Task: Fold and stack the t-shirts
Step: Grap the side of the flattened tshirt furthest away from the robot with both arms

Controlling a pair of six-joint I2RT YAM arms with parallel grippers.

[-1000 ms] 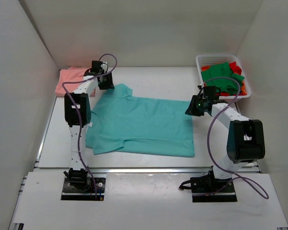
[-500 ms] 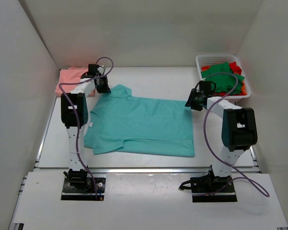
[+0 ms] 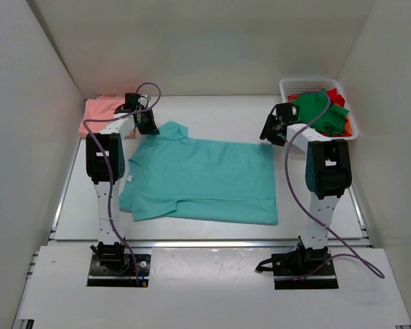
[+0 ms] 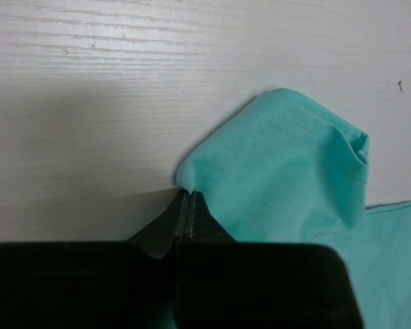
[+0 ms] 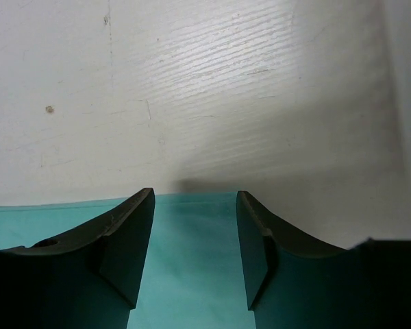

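A teal t-shirt (image 3: 205,178) lies spread flat on the white table. My left gripper (image 3: 151,129) is shut on the edge of its far-left sleeve (image 4: 281,171); in the left wrist view the fingertips (image 4: 185,195) pinch the sleeve's corner. My right gripper (image 3: 266,137) is open and empty above the shirt's far right hem corner; in the right wrist view (image 5: 195,195) the teal cloth (image 5: 192,260) lies between the jaws, untouched. A salmon-pink t-shirt (image 3: 101,113) lies folded at the far left. Dark green and red t-shirts (image 3: 323,113) fill the basket.
A white mesh basket (image 3: 298,86) stands at the far right corner. White walls enclose the table on three sides. Both arms reach toward the back of the table, and the table's front edge runs just below the shirt.
My right gripper has moved toward the back, from the shirt's right edge to its far right corner. My left gripper has shifted slightly left and toward the front with the sleeve.
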